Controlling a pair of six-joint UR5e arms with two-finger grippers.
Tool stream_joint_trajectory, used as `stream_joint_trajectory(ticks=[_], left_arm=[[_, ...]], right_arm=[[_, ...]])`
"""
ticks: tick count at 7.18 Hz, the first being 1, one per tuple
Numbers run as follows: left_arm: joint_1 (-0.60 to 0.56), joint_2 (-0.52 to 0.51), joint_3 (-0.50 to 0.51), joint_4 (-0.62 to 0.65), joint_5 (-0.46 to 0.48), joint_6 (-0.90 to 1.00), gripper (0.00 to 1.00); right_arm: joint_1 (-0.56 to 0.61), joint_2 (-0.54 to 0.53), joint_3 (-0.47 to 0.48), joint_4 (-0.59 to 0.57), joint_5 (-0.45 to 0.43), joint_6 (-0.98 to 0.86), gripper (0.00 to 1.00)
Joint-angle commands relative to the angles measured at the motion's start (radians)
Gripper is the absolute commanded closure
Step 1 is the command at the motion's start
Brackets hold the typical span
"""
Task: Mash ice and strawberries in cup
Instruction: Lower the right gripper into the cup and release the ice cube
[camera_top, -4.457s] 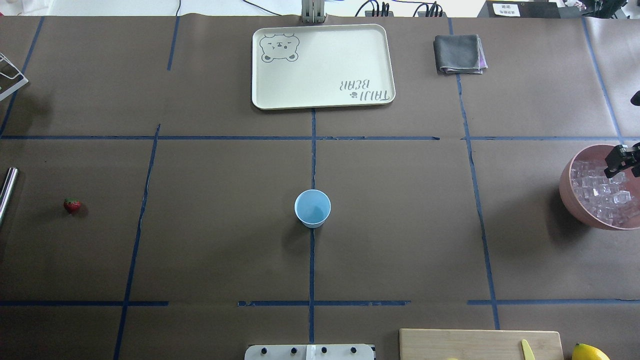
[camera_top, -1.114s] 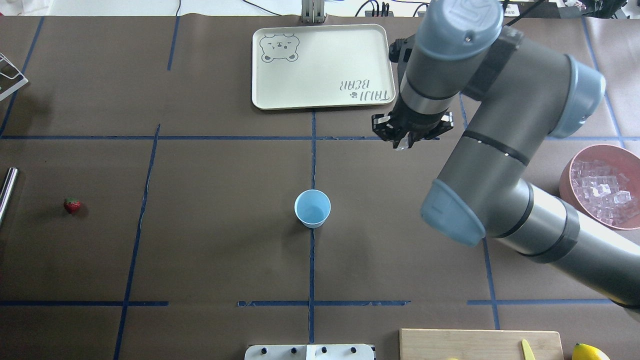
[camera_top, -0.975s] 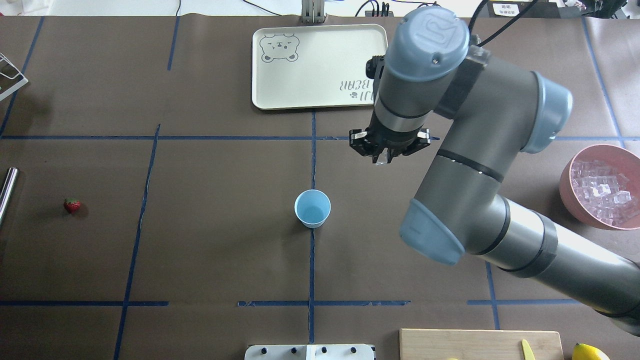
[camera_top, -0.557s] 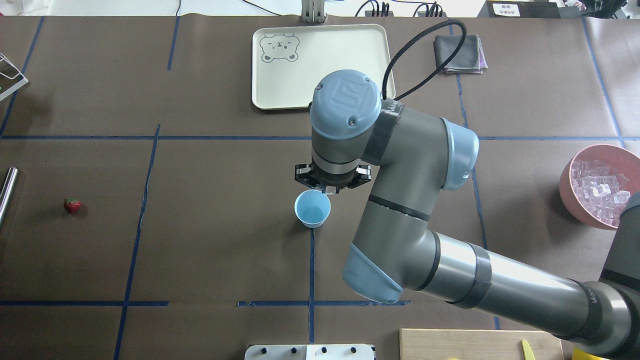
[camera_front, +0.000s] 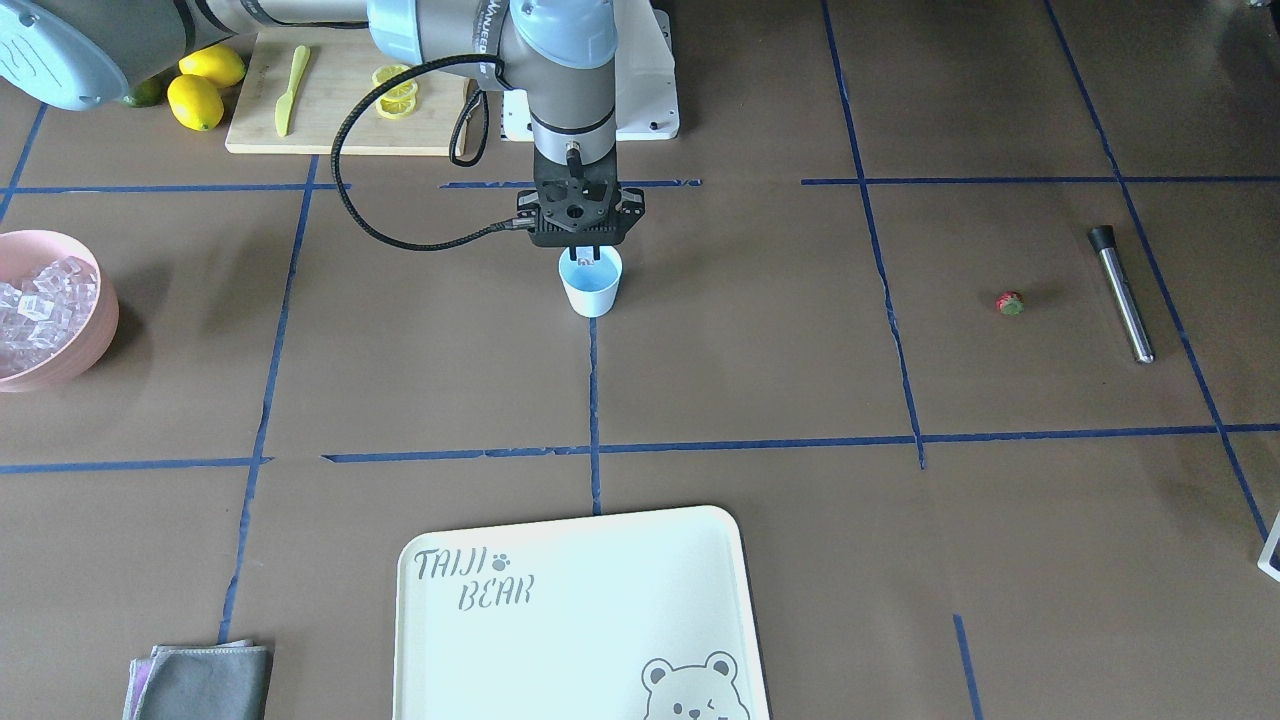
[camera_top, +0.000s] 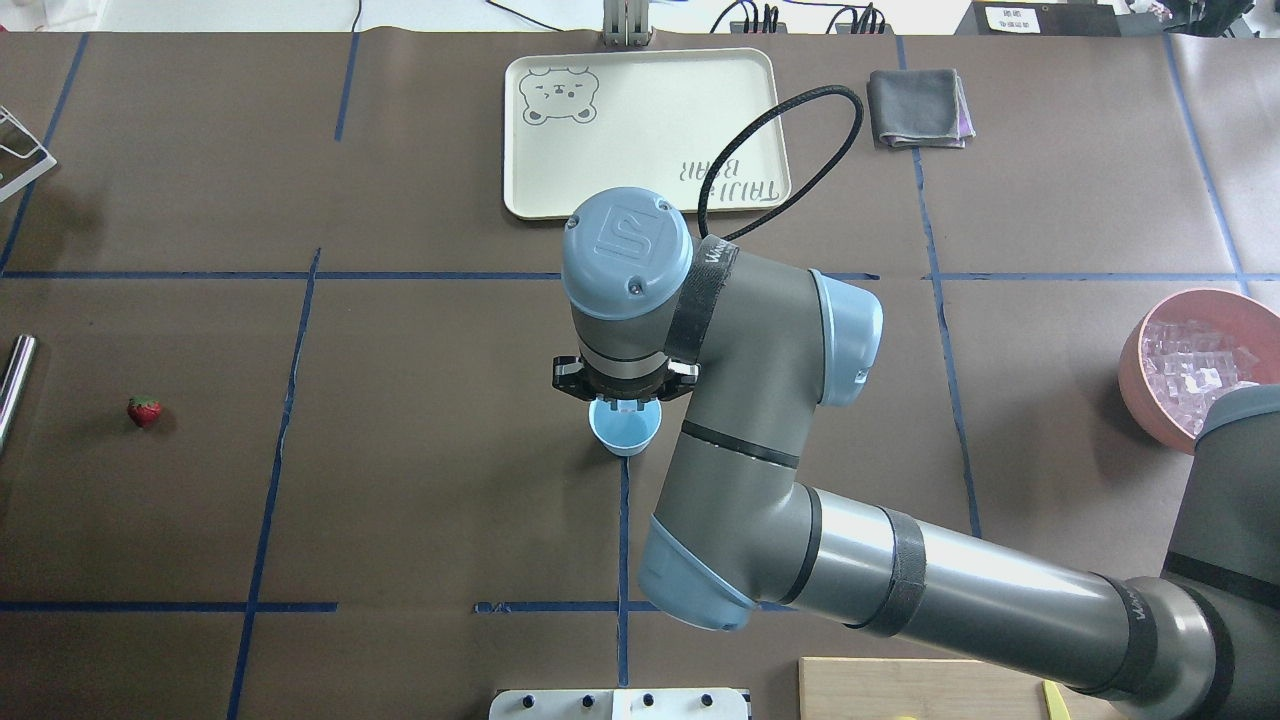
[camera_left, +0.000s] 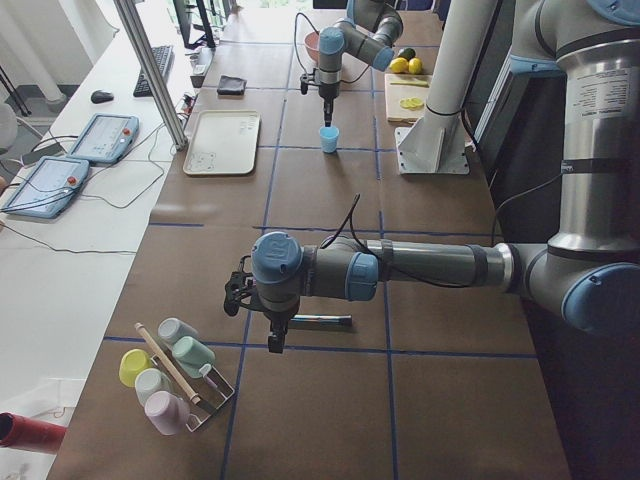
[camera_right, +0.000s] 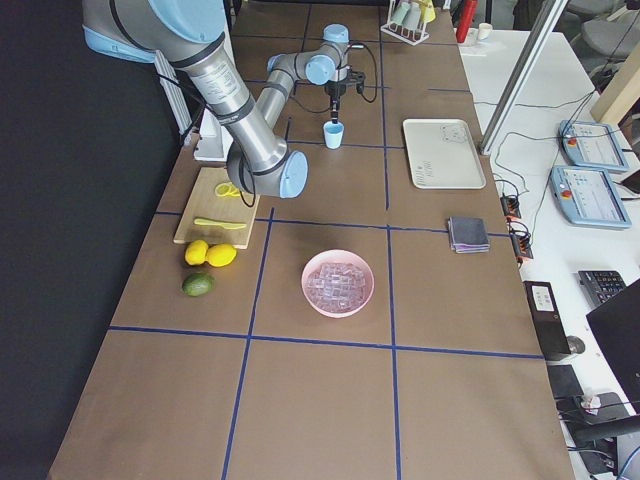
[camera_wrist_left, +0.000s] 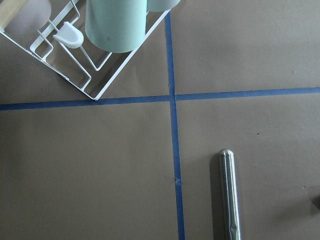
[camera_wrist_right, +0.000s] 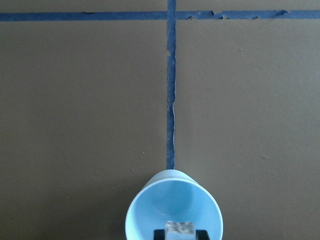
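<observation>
Right gripper (camera_wrist_right: 181, 234): fingers clamped on one clear, glassy ice cube (camera_wrist_right: 181, 227). The light-blue cup (camera_wrist_right: 170, 200) (tapered, pale blue inside) stands upright directly beneath the fingertips. The strawberry (camera_top: 144, 410), small and red with a green top, lies well apart from this gripper. Left gripper (camera_left: 271, 343): whether its fingers are apart or together cannot be determined.

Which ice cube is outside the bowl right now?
The ice cube held in the right gripper over the cup; all the others lie piled in the pink bowl.
</observation>
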Motion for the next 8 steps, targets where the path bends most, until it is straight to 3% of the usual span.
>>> stream_joint_trajectory(ticks=[1,2,4,6,8], left_arm=[[0.0,0.0,0.002,0.0,0.001,0.001,0.0],[0.0,0.0,0.002,0.0,0.001,0.001,0.0],[0.0,0.0,0.003,0.0,0.001,0.001,0.0],[0.0,0.0,0.003,0.0,0.0,0.001,0.0],[0.0,0.0,0.003,0.0,0.0,0.0,0.0]], right_arm=[[-0.005,0.001,-0.011,0.0,-0.007,0.0,0.96],[-0.005,0.001,-0.011,0.0,-0.007,0.0,0.84],[-0.005,-0.001,-0.008,0.002,-0.007,0.0,0.27],[-0.005,-0.001,-0.006,0.002,-0.007,0.0,0.07],[-0.004,-0.001,-0.002,0.002,-0.007,0.0,0.06]])
